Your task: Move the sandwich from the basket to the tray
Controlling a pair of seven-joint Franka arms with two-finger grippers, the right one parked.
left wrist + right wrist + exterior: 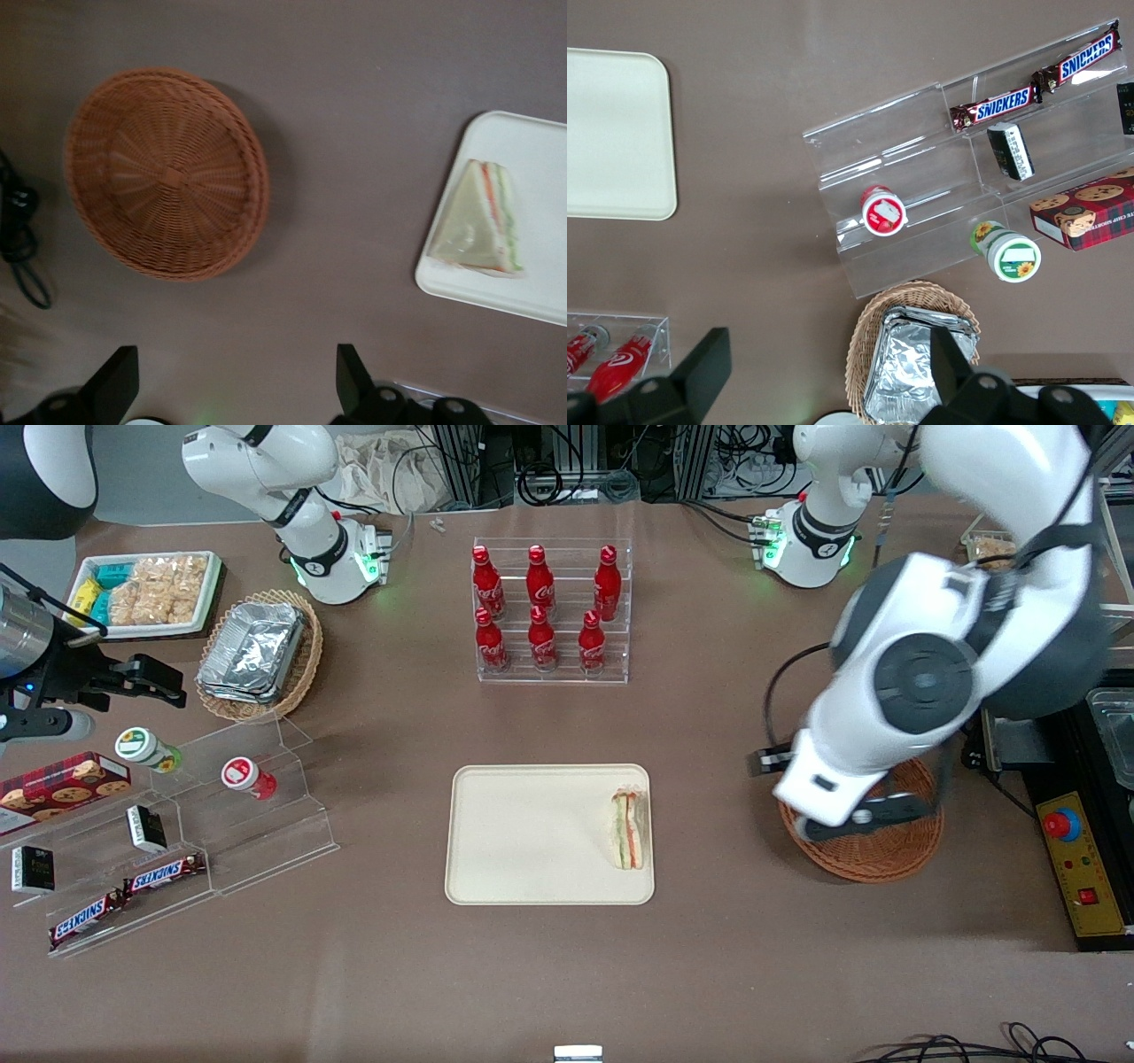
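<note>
1. The small triangular sandwich wedge [629, 829], pale bread with green, red and orange layers, lies flat on the large cream rectangular tray [523, 837], at the tray's end nearest the round reddish-brown wicker basket [886, 850]. It sits inside the rim, just beside it.
2. The basket holds nothing, so the transfer looks complete.
3. What remains, as I judge it, is a clean retreat: lift the left arm straight up, away from the basket, without sweeping low toward the tray.
4. The claw [235, 381] hangs above the brown tabletop [354, 974] beside the basket, fingers [113, 382] spread wide, pinching nothing.
5. The left arm [921, 691] folds down over the basket, elbow raised, wrist pointing downward.
</note>
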